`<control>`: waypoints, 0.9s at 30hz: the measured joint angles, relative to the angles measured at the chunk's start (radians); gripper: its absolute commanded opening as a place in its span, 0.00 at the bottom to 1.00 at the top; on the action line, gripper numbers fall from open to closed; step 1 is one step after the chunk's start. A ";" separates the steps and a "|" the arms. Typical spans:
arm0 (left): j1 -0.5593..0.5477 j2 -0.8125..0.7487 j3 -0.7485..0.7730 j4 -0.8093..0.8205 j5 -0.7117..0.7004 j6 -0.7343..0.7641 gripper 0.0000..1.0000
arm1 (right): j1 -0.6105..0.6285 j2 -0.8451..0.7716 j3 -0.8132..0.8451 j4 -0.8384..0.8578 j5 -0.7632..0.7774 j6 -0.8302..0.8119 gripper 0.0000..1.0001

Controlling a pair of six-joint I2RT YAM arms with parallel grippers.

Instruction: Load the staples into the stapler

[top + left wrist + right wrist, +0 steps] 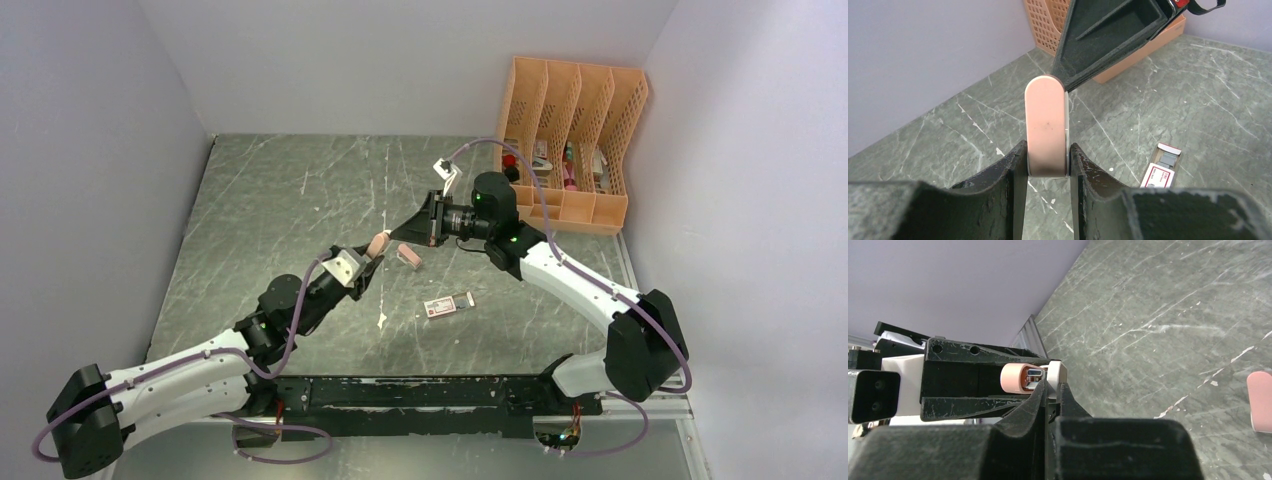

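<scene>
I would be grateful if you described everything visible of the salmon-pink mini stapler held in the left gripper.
The salmon-pink mini stapler is a small, smooth, plastic-looking bar with a rounded end and a white part along one side. The left gripper clamps one end, so the rest juts out beyond it, held above the grey marbled table. Seen from the right wrist, its free end shows a metallic opening. The right gripper meets that end. Whether it grips anything there is unclear.
</scene>
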 measured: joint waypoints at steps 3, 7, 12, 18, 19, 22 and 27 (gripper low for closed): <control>0.000 0.002 0.000 0.004 0.000 0.000 0.07 | 0.000 0.000 0.000 0.004 0.003 0.000 0.00; 0.000 0.007 0.000 0.011 0.000 0.000 0.27 | 0.000 0.000 0.000 0.007 0.008 0.001 0.00; 0.001 0.018 0.000 0.018 -0.001 0.000 0.51 | 0.000 0.000 0.000 0.002 0.018 0.002 0.00; 0.001 0.024 0.000 0.019 0.000 -0.001 0.69 | 0.008 0.000 0.000 -0.013 0.019 0.009 0.00; 0.001 0.024 0.001 0.019 0.001 -0.002 0.69 | 0.008 0.000 0.000 -0.023 0.025 0.006 0.00; 0.001 0.025 0.009 0.015 0.006 -0.003 0.68 | 0.008 0.000 0.000 -0.057 0.044 -0.007 0.00; 0.001 0.024 0.050 0.008 0.012 0.000 0.61 | 0.012 0.000 0.013 -0.133 0.100 -0.059 0.00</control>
